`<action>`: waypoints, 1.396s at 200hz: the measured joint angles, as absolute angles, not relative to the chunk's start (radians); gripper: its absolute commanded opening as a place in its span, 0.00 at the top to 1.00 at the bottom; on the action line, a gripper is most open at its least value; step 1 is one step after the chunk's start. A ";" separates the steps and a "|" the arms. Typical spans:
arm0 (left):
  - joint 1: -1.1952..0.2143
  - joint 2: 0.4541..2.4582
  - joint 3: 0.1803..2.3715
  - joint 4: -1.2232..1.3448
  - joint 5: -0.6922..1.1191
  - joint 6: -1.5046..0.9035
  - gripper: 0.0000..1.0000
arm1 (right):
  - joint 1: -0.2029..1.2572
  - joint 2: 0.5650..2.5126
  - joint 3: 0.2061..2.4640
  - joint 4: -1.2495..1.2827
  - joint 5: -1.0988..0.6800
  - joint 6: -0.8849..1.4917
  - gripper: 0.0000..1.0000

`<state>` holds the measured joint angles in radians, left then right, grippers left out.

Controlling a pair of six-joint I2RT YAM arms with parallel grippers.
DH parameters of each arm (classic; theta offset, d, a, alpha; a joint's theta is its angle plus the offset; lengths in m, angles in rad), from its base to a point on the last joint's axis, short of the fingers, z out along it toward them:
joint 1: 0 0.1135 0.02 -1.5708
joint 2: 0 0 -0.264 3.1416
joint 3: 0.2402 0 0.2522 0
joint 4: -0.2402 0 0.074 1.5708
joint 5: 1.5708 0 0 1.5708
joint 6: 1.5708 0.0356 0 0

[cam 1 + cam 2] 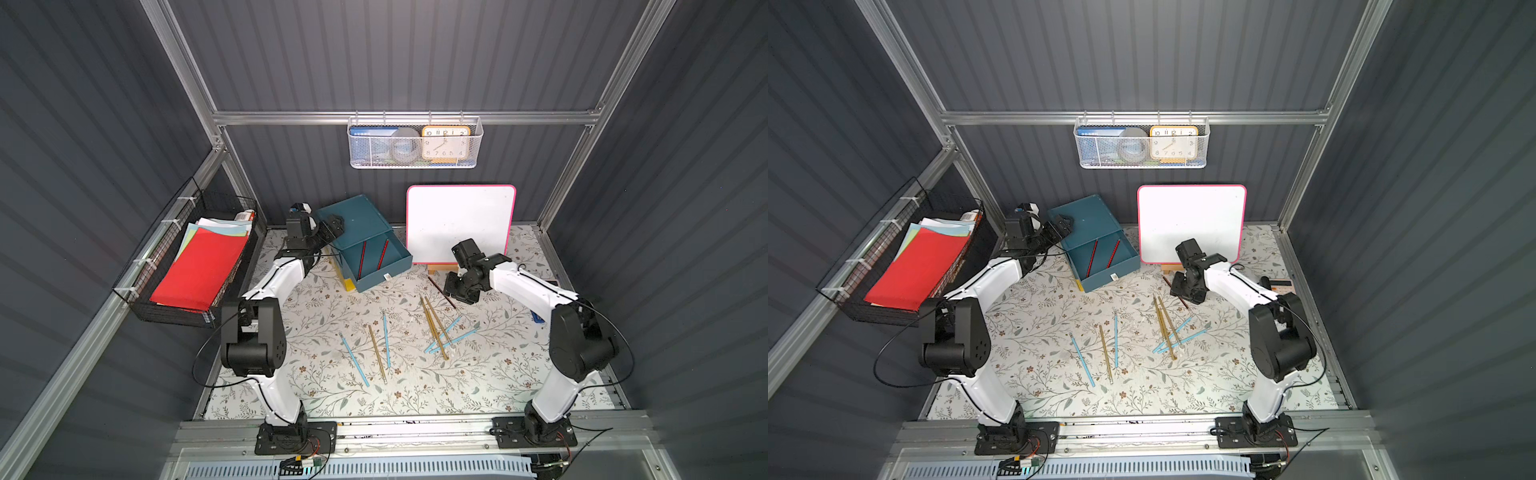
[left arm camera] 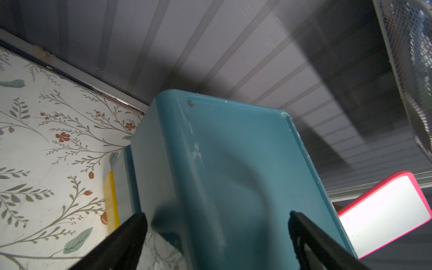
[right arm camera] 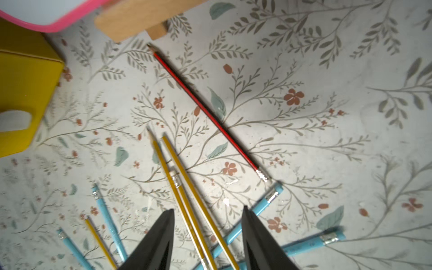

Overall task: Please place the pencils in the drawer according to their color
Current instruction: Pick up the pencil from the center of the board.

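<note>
The right tool [image 3: 208, 209] hangs above the worktop [image 1: 332, 386], jaws partly apart and empty, and the one loose dark red pencil [image 3: 205, 112] lies just ahead of it, toward the whiteboard [image 1: 459, 220]. Its long axis runs aslant: point near the board's wooden foot [image 3: 131, 18], eraser end beside the heap of yellow pencils [image 3: 185, 177] and blue pencils [image 3: 107, 217], so the jaws likely need a turn to cross it squarely. The right arm is much the nearer. The left tool [image 2: 217, 213] stands wide open at the teal cabinet [image 2: 233, 152], whose pulled-out drawer [image 1: 374, 279] already holds two red pencils [image 1: 362, 255].
</note>
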<state>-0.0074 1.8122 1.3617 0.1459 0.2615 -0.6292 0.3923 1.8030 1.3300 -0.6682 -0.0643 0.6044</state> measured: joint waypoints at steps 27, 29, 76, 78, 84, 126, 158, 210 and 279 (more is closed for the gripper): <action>-0.007 1.812 1.364 0.146 0.262 -0.629 0.00 | 0.392 1.874 1.377 -0.698 -0.019 0.569 0.49; -0.008 1.812 1.364 0.146 0.262 -0.629 0.00 | 0.392 1.880 1.383 -0.701 -0.015 0.566 0.49; -0.008 1.812 1.373 0.141 0.262 -0.629 0.00 | 0.392 1.992 1.469 -0.714 0.006 0.540 0.49; -0.008 1.812 1.373 0.141 0.262 -0.629 0.00 | 0.392 1.996 1.471 -0.715 0.006 0.539 0.49; -0.007 1.812 1.373 0.141 0.262 -0.629 0.00 | 0.392 2.007 1.478 -0.716 0.007 0.537 0.49; -0.007 1.813 1.373 0.141 0.262 -0.629 0.00 | 0.392 2.069 1.509 -0.727 0.008 0.533 0.50; -0.008 1.813 1.373 0.141 0.262 -0.629 0.00 | 0.392 2.086 1.510 -0.730 -0.001 0.530 0.51; -0.007 1.813 1.373 0.141 0.262 -0.629 0.00 | 0.395 2.068 1.477 -0.703 -0.006 0.531 0.56; -0.007 1.813 1.373 0.141 0.262 -0.629 0.00 | 0.433 2.052 1.448 -0.682 0.004 0.535 0.62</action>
<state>-0.0074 1.8126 1.3727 0.1413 0.2619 -0.6292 0.4332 2.0518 1.4479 -0.6823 0.0044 0.5354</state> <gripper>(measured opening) 0.998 0.384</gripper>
